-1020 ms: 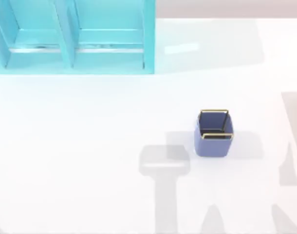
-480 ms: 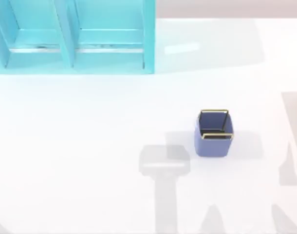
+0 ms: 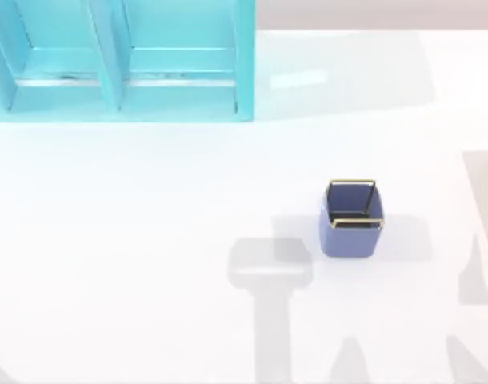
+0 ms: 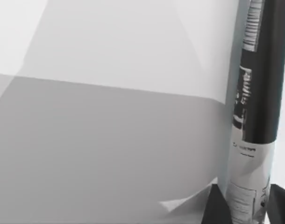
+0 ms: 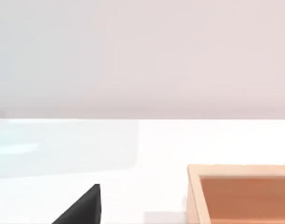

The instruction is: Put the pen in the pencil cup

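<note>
The pencil cup [image 3: 352,218], a small square periwinkle-blue cup with a thin gold rim and a dark inside, stands upright on the white table right of centre. In the left wrist view the pen [image 4: 255,93] runs lengthwise, black along most of its body with a silvery printed section near the grip. My left gripper [image 4: 247,207] is shut on that silvery end, a dark fingertip [image 4: 215,207] on either side of it. A dark corner of my right gripper [image 5: 84,210] shows low in the right wrist view, over bare table.
A big turquoise shelf unit [image 3: 120,60] fills the table's back left. An open tan wooden box [image 5: 240,186] sits close to my right gripper. Grey arm shadows [image 3: 270,264] lie on the table left of the cup and along the right edge.
</note>
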Controlling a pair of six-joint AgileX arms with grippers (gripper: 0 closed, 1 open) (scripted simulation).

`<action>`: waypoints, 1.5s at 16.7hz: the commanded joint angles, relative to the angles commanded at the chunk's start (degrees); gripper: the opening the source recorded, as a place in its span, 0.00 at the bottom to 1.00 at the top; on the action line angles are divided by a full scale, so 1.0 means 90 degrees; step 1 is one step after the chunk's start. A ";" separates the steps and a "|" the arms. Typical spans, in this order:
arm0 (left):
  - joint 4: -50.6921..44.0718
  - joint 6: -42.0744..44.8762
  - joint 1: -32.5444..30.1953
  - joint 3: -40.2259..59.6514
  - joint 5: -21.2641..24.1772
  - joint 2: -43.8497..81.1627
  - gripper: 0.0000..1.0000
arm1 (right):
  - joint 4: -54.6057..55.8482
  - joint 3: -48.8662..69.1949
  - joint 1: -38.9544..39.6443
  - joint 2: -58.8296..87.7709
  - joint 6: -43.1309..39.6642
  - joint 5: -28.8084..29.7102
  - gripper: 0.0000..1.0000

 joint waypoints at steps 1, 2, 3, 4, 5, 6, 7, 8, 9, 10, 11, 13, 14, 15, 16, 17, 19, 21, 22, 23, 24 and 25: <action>-0.0015 0.0008 0.0012 0.0003 0.0002 -0.0010 0.00 | 0.0000 0.0000 0.0000 0.0000 0.0000 0.0000 1.00; -0.0092 0.0052 0.0071 0.0018 0.0009 -0.0065 0.00 | 0.0000 0.0000 0.0000 0.0000 0.0000 0.0000 1.00; -0.0235 0.0135 0.0168 0.0040 0.0023 -0.0169 0.00 | 0.0000 0.0000 0.0000 0.0000 0.0000 0.0000 1.00; -0.0449 0.0259 0.0298 0.0065 0.0042 -0.0319 0.00 | 0.0000 0.0000 0.0000 0.0000 0.0000 0.0000 1.00; -0.0728 0.0414 0.0450 0.0088 0.0066 -0.0504 0.00 | 0.0000 0.0000 0.0000 0.0000 0.0000 0.0000 1.00; -0.1074 0.0596 0.0620 0.0106 0.0095 -0.0718 0.00 | 0.0000 0.0000 0.0000 0.0000 0.0000 0.0000 1.00; -0.1488 0.0799 0.0803 0.0118 0.0127 -0.0953 0.00 | 0.0000 0.0000 0.0000 0.0000 0.0000 0.0000 1.00; -0.1954 0.1016 0.0994 0.0124 0.0162 -0.1205 0.00 | 0.0000 0.0000 0.0000 0.0000 0.0000 0.0000 1.00; -0.2452 0.1242 0.1190 0.0126 0.0200 -0.1472 0.00 | 0.0000 0.0000 0.0000 0.0000 0.0000 0.0000 1.00; -0.2956 0.1472 0.1388 0.0128 0.0240 -0.1751 0.00 | 0.0000 0.0000 0.0000 0.0000 0.0000 0.0000 1.00; -0.3440 0.1701 0.1583 0.0132 0.0282 -0.2039 0.00 | 0.0000 0.0000 0.0000 0.0000 0.0000 0.0000 1.00; -0.4235 0.2132 0.1941 0.0148 0.0366 -0.2606 0.00 | 0.0000 0.0000 0.0000 0.0000 0.0000 0.0000 1.00; -0.4534 0.2323 0.2094 0.0160 0.0406 -0.2863 0.00 | 0.0000 0.0000 0.0000 0.0000 0.0000 0.0000 1.00; -0.4761 0.2484 0.2219 0.0173 0.0441 -0.3078 0.00 | 0.0000 0.0000 0.0000 0.0000 0.0000 0.0000 1.00; -0.4921 0.2607 0.2313 0.0184 0.0470 -0.3235 0.00 | 0.0000 0.0000 0.0000 0.0000 0.0000 0.0000 1.00; -0.5016 0.2684 0.2371 0.0191 0.0488 -0.3329 0.00 | 0.0000 0.0000 0.0000 0.0000 0.0000 0.0000 1.00; -0.5039 0.2703 0.2385 0.0193 0.0493 -0.3351 0.00 | 0.0000 0.0000 0.0000 0.0000 0.0000 0.0000 1.00; -0.5025 0.2706 0.2355 0.0177 0.0473 -0.3324 0.00 | 0.0000 0.0000 0.0000 0.0000 0.0000 0.0000 1.00; -0.5025 0.2706 0.2355 0.0177 0.0473 -0.3324 0.00 | 0.0000 0.0000 0.0000 0.0000 0.0000 0.0000 1.00; -0.4989 0.2699 0.2296 0.0188 0.0428 -0.3308 0.00 | 0.0000 0.0000 0.0000 0.0000 0.0000 0.0000 1.00; -0.4917 0.2686 0.2174 0.0212 0.0331 -0.3274 0.00 | 0.0000 0.0000 0.0000 0.0000 0.0000 0.0000 1.00; -0.4811 0.2669 0.1989 0.0247 0.0183 -0.3220 0.00 | 0.0000 0.0000 0.0000 0.0000 0.0000 0.0000 1.00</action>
